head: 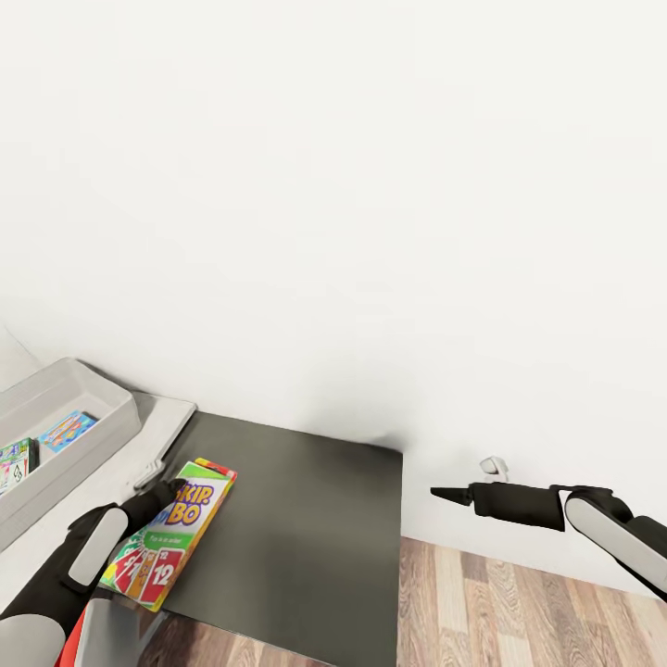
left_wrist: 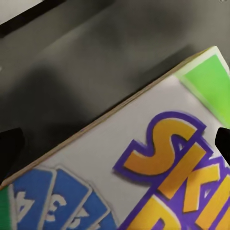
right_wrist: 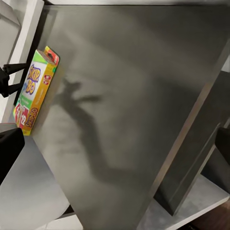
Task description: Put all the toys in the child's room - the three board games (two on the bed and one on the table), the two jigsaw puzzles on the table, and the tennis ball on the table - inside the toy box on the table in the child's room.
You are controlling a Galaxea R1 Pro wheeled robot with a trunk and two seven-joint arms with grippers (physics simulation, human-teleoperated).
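The rainbow SKIP-BO board game (head: 176, 537) lies at the left edge of a dark grey cabinet top, partly past that edge. My left gripper (head: 165, 491) is at the box's left side. In the left wrist view its dark fingers (left_wrist: 10, 143) stand wide apart, with the printed box face (left_wrist: 158, 167) close under them. The right wrist view shows the box (right_wrist: 33, 91) and the left gripper (right_wrist: 12, 79) beside it. The light-grey toy box (head: 111, 408) sits on the table (head: 157, 426) at far left, holding a blue game (head: 67, 431) and a white-green one (head: 14, 463). My right gripper (head: 435, 493) hangs open and empty off the cabinet's right.
The dark grey cabinet top (head: 306, 537) stands lower than the table and against a plain white wall (head: 371, 232). Wood-plank floor (head: 519, 602) shows to its right and in front. A small white fitting (head: 494, 466) sits low on the wall near my right arm.
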